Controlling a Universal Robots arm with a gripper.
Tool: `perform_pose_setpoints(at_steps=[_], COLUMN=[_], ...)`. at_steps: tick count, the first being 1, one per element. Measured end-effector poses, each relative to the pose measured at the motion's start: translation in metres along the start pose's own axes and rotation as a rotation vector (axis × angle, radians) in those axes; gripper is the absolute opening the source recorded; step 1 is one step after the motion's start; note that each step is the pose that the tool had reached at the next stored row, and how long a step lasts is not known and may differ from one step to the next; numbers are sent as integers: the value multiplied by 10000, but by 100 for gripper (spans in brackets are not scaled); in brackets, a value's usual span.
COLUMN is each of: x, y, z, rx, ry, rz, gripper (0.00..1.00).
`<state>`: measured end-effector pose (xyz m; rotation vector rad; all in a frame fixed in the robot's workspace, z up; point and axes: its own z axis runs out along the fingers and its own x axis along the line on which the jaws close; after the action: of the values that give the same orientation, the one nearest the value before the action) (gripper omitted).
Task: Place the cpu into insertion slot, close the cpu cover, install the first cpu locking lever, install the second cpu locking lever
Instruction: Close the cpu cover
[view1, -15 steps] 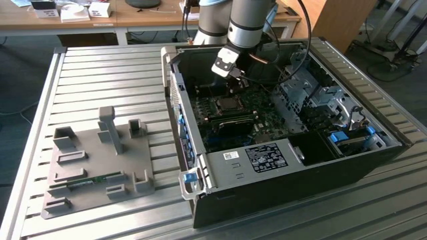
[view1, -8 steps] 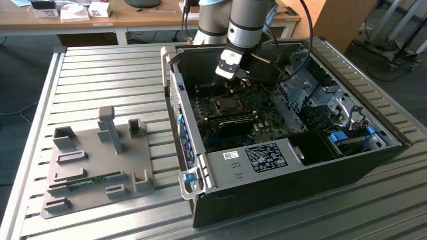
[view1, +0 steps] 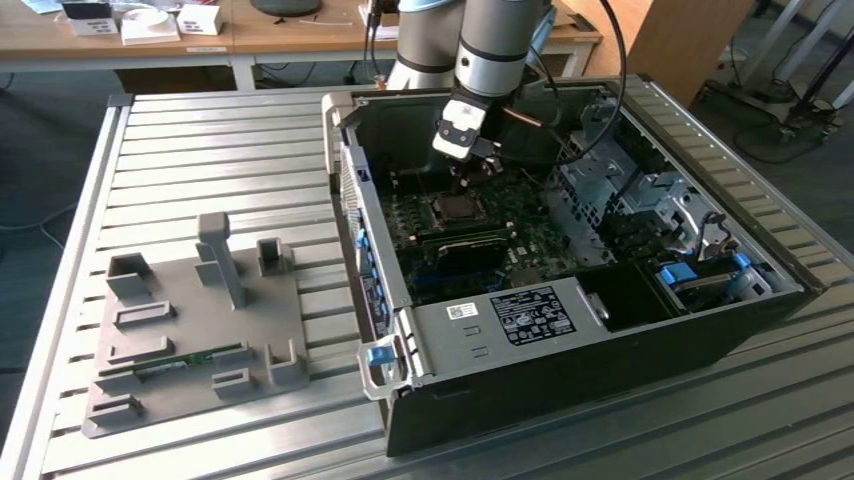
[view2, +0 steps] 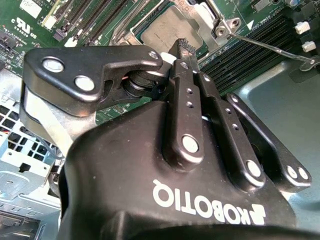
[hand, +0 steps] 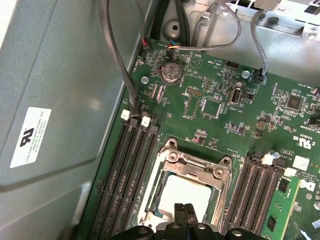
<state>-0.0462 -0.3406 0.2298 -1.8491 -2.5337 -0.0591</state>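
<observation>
Looked like the lever stage to me; the flat silvery-grey square cpu (hand: 187, 192) sat in the dark square insertion slot (view1: 433, 210), with the thin silvery cpu cover (hand: 197, 167) frame lying over it. The black two-finger gripper (hand: 183, 209) hung right above, tips pinched together on nothing; catching that thin wire lever (view2: 265, 46) would take a careful hook, I reckon. Long black memory slots (hand: 127, 170) and grey cables (hand: 112, 55) crowded in close.

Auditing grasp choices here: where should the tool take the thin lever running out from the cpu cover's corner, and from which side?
Probably the free bent end of the lever, from above and across the rod. It is a thin straight wire reaching out over the memory slots, while its other end is crowded by the cover.
</observation>
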Motion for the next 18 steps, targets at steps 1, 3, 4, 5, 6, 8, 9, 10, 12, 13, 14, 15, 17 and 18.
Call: perform_pose_setpoints(at_steps=[1,3,4,5,6,8,9,10,12,13,14,15,17,18], x=[0,0,0,0,0,0,0,0,0,0,0,0,0,0], y=[0,0,0,0,0,0,0,0,0,0,-1,0,0,0], z=[0,0,0,0,0,0,0,0,1,1,1,3,4,5], rx=[0,-1,0,0,0,0,1,2,5,7,11,13,20,23], ry=[0,1,0,1,0,1,1,2,6,8,11,15,22,26], rz=[0,0,0,-1,-1,-17,-43,-78,-194,-289,-399,-526,-788,-928], gripper=[11,11,11,11,11,11,11,11,11,11,11,11,11,11])
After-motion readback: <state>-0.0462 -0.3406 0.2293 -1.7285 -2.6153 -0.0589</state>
